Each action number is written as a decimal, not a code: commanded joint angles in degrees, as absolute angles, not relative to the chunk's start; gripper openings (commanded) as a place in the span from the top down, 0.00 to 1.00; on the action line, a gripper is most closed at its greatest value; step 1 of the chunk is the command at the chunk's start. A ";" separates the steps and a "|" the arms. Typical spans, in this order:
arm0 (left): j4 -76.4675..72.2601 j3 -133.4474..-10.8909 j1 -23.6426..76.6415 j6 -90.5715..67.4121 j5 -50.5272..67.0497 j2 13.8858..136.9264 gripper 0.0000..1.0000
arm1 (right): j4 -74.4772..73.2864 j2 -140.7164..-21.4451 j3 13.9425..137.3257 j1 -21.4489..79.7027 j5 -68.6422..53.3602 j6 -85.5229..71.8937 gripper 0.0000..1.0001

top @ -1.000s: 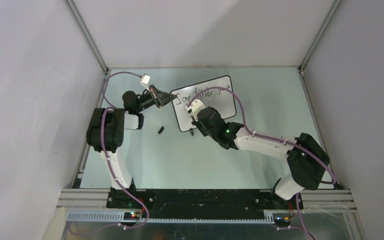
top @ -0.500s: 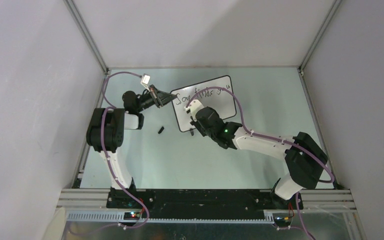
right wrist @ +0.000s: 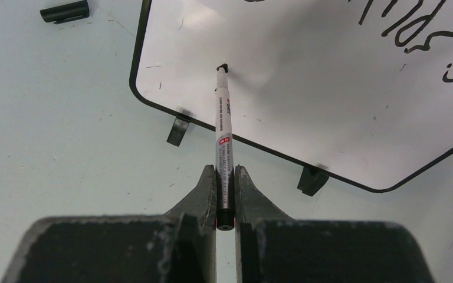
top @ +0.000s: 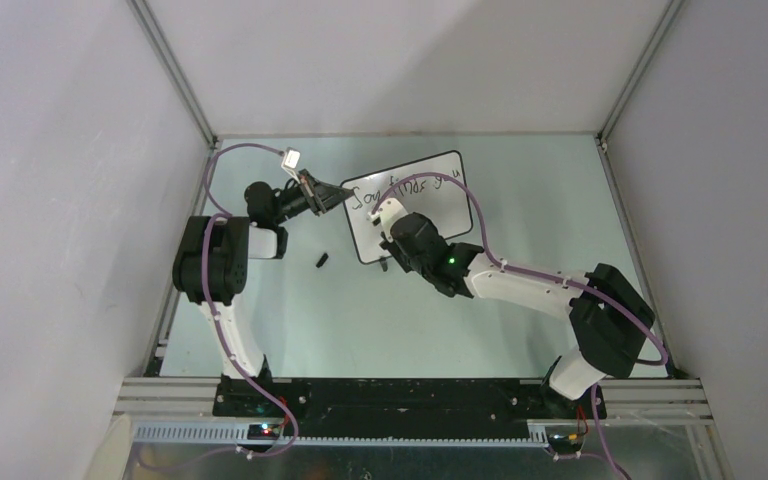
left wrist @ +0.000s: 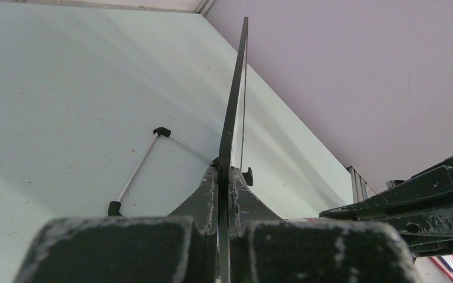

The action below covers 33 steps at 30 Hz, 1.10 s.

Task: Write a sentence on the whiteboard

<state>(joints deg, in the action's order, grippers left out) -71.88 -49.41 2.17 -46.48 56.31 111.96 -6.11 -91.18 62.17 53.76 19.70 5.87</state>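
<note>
The whiteboard [top: 438,212] stands tilted at mid-table, and my left gripper [top: 338,195] is shut on its left edge. In the left wrist view the whiteboard [left wrist: 234,100] runs edge-on out of the shut left gripper [left wrist: 224,177]. The sentence [top: 400,188] runs along the board's top in black handwriting, and part of the sentence [right wrist: 416,26] shows in the right wrist view. My right gripper [right wrist: 225,177] is shut on a thin marker pen [right wrist: 222,130]. Its tip rests on the blank whiteboard [right wrist: 307,88] below the writing, near the lower left corner.
The marker's black cap [top: 321,260] lies on the table left of the board, and the cap [right wrist: 65,11] also shows from the right wrist. Two black feet [right wrist: 179,128] stick out under the board's near edge. A wire stand [left wrist: 135,174] lies behind the board.
My right gripper has stayed in place with the marker. The left arm and the board have not moved.
</note>
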 commanded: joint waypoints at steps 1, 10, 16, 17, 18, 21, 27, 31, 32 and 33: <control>-73.72 -49.17 1.56 -44.03 56.89 110.34 1.00 | -5.41 -91.17 64.48 52.76 22.05 4.36 1.00; -73.65 -49.20 1.58 -44.03 56.95 110.39 1.00 | -6.33 -90.63 64.49 51.90 22.79 2.67 1.00; -73.70 -49.22 1.54 -44.03 56.92 110.29 1.00 | -6.56 -90.45 64.44 51.61 22.89 2.16 1.00; -73.73 -49.20 1.57 -44.03 56.94 110.28 1.00 | -6.69 -90.40 64.45 51.64 23.02 2.06 1.00; -73.74 -49.21 1.53 -44.03 56.90 110.29 1.00 | -6.73 -90.36 64.44 51.60 23.02 1.95 1.00; -73.70 -49.20 1.58 -44.03 56.89 110.29 1.00 | -6.90 -90.07 64.35 51.34 23.34 1.56 1.00; -73.72 -49.22 1.58 -44.03 56.93 110.25 1.00 | -6.36 -89.02 63.34 50.93 22.82 1.31 1.00; -73.69 -49.21 1.58 -44.03 56.88 110.26 1.00 | -6.48 -88.98 63.28 50.93 22.78 1.29 1.00; -73.71 -49.20 1.58 -44.03 56.89 110.29 1.00 | -6.54 -88.95 63.28 50.94 22.50 1.35 1.00; -73.68 -49.21 1.58 -44.03 56.92 110.25 1.00 | -6.69 -88.99 63.30 51.00 22.41 1.54 1.00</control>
<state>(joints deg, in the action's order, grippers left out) -71.88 -49.41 2.07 -46.48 56.18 111.96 -7.05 -90.45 62.39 51.62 20.51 1.91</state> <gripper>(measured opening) 0.034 0.090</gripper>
